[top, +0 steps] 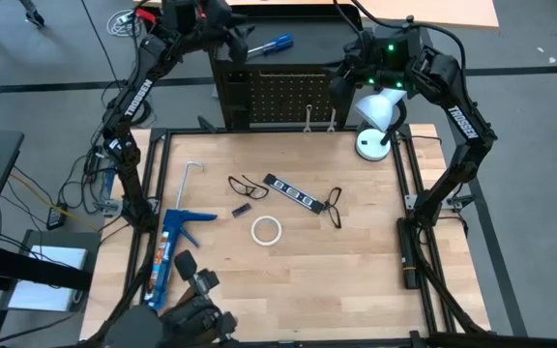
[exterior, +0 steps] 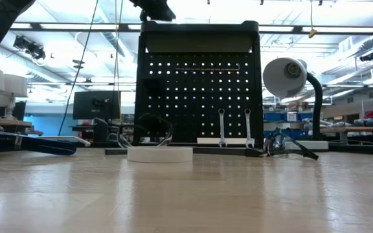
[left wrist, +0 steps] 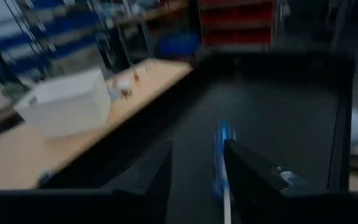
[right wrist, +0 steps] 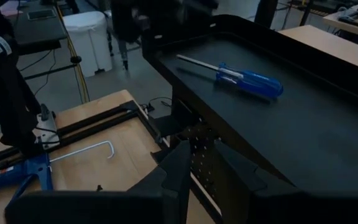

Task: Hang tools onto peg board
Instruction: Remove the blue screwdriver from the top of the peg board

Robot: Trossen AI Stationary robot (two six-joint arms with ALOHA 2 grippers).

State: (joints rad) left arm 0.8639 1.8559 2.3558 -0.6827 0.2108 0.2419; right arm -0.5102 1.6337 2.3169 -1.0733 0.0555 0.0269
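The black peg board (exterior: 196, 97) stands at the table's far edge, with a black tray on its top (right wrist: 303, 118). The blue-handled screwdriver (right wrist: 247, 78) lies flat on that tray and also shows in the high view (top: 274, 43). My left gripper (left wrist: 197, 168) is part open, level with the tray, just off the screwdriver's shaft end; the screwdriver (left wrist: 222, 155) shows between its fingers. My right gripper (right wrist: 197, 177) is part open and empty, by the board's right side. Two silver wrenches (exterior: 221, 126) (exterior: 248, 126) hang on the board. The white tape ring (top: 266, 230), two pairs of black eyeglasses and black strip (top: 290, 192) lie on the table.
A white desk lamp (top: 375, 126) stands at the board's right. A blue caulking gun (top: 167, 246) and a silver L-shaped rod (top: 190, 179) lie at the table's left. A thin rod (exterior: 206, 66) hangs high on the board. A black frame (top: 409, 193) borders the table.
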